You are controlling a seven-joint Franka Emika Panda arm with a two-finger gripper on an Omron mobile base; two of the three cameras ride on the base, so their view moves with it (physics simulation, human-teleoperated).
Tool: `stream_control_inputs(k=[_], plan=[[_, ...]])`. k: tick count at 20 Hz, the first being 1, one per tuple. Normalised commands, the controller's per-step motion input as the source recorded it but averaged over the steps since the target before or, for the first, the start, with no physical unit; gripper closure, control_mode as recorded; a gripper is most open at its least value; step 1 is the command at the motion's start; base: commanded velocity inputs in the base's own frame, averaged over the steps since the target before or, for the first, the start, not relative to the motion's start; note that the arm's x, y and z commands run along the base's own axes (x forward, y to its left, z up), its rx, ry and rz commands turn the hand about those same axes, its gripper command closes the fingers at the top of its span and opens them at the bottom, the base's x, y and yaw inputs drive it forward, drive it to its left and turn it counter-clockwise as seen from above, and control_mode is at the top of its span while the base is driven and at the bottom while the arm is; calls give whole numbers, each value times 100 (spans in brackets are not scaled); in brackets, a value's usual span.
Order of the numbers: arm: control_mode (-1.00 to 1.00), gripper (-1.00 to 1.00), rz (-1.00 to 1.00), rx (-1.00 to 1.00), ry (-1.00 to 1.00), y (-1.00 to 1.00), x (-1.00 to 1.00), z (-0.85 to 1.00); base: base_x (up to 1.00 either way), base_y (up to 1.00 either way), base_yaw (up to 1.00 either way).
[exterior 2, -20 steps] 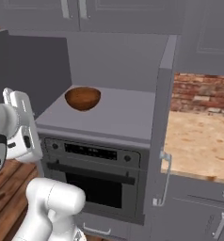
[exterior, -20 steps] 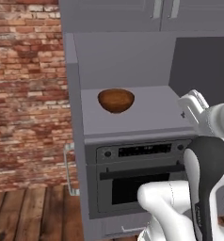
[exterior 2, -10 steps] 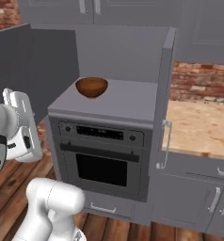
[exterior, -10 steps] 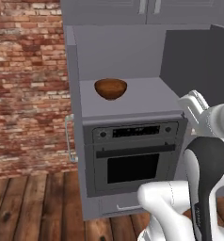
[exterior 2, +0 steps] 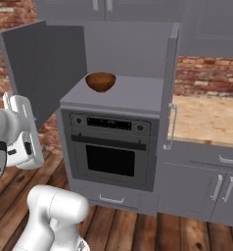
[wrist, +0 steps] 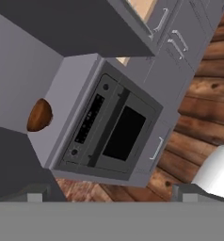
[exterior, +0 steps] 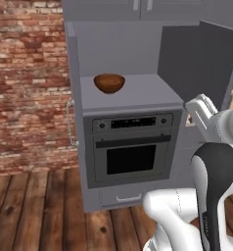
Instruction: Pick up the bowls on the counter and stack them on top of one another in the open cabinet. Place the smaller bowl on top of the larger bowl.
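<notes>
The larger bowl (exterior: pixel 109 83), glossy dark brown, sits upright on the grey shelf (exterior: pixel 143 90) of the open cabinet, toward its left rear (exterior 2: pixel 100 81). In the hand view this bowl (wrist: pixel 39 115) lies at the left, far from my gripper (wrist: pixel 111 195). The gripper is open, its two fingertips (wrist: pixel 35 196) wide apart with nothing between them. My white hand (exterior: pixel 202 113) hangs in front of the cabinet, right of the oven and well short of the shelf. The smaller pale bowl is partly in view on the counter. The tan counter (exterior 2: pixel 206 120) runs to the cabinet's right.
The cabinet's long grey door (exterior: pixel 199 61) stands swung open (exterior 2: pixel 42 73). A built-in oven (exterior: pixel 130 154) with a drawer sits under the shelf. Grey twin-door cabinets (exterior 2: pixel 201 188) stand below the counter. A brick wall (exterior: pixel 25 83) rises left of the cabinet, above the wooden floor (exterior: pixel 40 215).
The whole picture has shifted: the base has backed away from the cabinet, so the oven and more floor come into view. The brown bowl stays on the shelf.
</notes>
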Motion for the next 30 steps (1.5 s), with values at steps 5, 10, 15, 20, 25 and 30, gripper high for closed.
stream_control_inputs(k=[5, 10, 15, 20, 25, 30], plan=[[100, -100, 0, 0, 0, 0, 0, 0, -24, -33, -5], [100, -100, 0, 0, 0, 0, 0, 0, 1, -48, -1], [100, -100, 0, 0, 0, 0, 0, 0, 5, -62, 0], [100, -100, 0, 0, 0, 0, 0, 0, 0, -62, 0], [100, -100, 0, 0, 0, 0, 0, 0, -1, -62, 0], [100, -100, 0, 0, 0, 0, 0, 0, -1, -62, 0]])
